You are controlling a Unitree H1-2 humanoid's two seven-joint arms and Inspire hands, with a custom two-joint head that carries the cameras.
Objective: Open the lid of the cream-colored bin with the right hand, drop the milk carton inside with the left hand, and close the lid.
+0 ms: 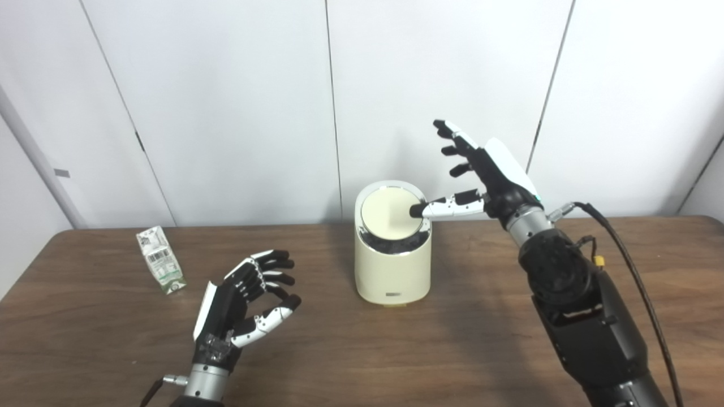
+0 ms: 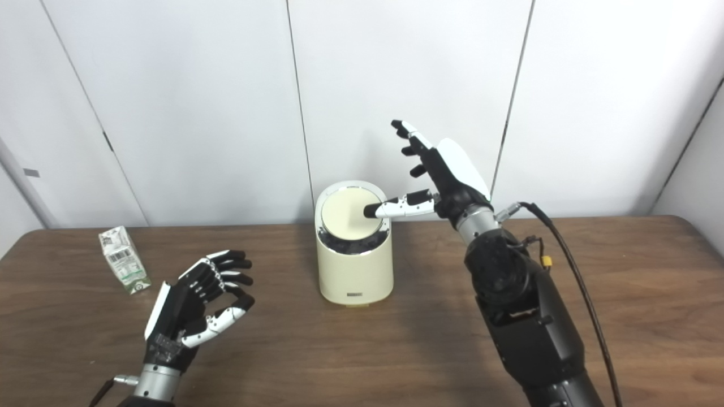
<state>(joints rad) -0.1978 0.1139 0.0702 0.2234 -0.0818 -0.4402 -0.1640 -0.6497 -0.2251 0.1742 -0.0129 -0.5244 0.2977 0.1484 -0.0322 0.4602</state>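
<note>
Opening stage only. The right hand [image 1: 492, 181], fingers spread and holding nothing, has its thumb above the tilted lid [image 1: 391, 213] of the bin [image 1: 392, 271]. The milk carton [image 1: 161, 267] stands untouched at the bin's nine o'clock; the left hand [image 1: 240, 302] waits empty, fingers loosely curled.

Glossy cream bin [image 1: 392, 271]; chrome-ringed lid [image 1: 391, 213]; wood-grain table [image 1: 396, 350]

Brown wooden table [image 1: 452, 339], white wall panels [image 1: 226, 102]
</note>
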